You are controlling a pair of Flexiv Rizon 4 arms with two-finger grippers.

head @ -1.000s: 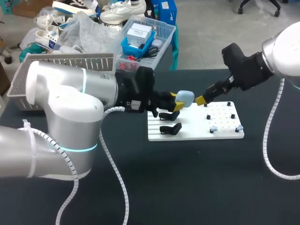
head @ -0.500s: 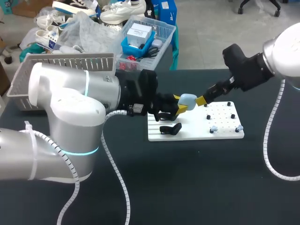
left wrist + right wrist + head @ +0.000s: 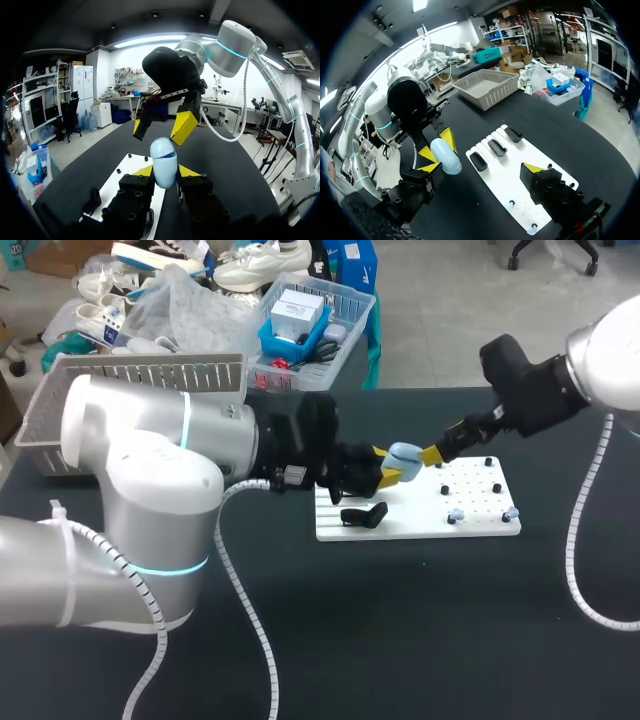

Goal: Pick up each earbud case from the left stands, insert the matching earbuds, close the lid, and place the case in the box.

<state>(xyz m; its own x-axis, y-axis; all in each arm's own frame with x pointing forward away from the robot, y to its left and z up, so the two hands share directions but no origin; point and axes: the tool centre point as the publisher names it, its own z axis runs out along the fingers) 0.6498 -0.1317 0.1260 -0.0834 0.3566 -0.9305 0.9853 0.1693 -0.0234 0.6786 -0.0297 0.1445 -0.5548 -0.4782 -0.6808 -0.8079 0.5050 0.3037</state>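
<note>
earbud case | held in left hand | right hand just beyond

Above the white board, the left gripper clamps the earbud case; the right gripper, fingers spread, faces it closely.

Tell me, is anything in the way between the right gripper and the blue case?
Nothing visible is. The left gripper holds the blue earbud case up off the table, and the right gripper, open, is just ahead of it with one finger touching its lid.
</note>
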